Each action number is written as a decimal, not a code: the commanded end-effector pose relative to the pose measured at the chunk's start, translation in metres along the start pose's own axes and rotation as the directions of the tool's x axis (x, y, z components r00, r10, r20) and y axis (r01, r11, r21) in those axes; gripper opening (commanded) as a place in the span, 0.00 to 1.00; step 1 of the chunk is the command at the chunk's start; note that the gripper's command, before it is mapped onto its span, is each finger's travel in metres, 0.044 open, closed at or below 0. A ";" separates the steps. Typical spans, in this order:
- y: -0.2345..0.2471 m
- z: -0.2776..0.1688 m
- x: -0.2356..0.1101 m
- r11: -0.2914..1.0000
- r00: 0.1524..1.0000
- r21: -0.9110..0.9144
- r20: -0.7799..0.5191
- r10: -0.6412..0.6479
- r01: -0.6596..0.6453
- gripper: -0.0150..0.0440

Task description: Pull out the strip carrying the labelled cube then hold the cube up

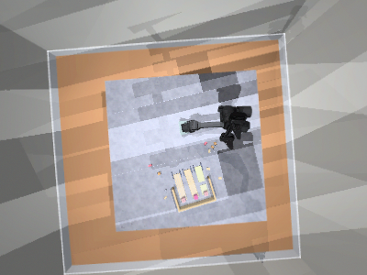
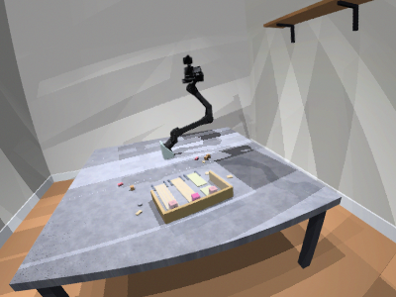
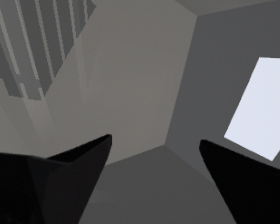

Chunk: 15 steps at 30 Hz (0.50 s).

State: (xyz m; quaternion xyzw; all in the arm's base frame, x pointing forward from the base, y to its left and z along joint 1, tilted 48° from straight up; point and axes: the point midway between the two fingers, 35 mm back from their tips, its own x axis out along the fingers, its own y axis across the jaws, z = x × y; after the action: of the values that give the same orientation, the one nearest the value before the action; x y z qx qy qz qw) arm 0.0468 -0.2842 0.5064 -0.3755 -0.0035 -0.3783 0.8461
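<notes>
The labelled cube is one of the small pink cubes (image 2: 194, 197) sitting on the strips inside the wooden tray (image 2: 198, 211), at the near side of the table (image 2: 89, 238); at this size we cannot read any label, so we cannot tell which cube it is. Three strips (image 2: 184, 188) lie side by side in the tray, two tan and one pale green, their far ends poking out past its open side. The green one looks broken into two pieces, though we judge that loosely. Small crumbs and blocks (image 2: 132, 188) lie scattered around the tray.

Farther back, the arm (image 2: 198, 114) rears up high, well apart from the tray. Our gripper (image 3: 155, 145) points upward at the room, fingers spread wide with nothing between them.

We judge that no strip has been pulled yet. Next we need to swing down to the strips' free ends and pick the unbroken one.
</notes>
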 end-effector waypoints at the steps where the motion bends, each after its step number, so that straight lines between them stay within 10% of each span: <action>1: 0.001 -0.002 0.001 1.000 1.000 0.010 0.000 0.004 -0.004 0.93; 15: 0.168 -0.116 0.068 0.667 0.904 0.672 0.007 0.428 -0.321 0.93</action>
State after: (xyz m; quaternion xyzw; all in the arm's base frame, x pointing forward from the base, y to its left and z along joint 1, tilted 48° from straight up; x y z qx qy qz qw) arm 0.1476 -0.3330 0.3653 -0.0739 -0.0063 -0.2292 0.9705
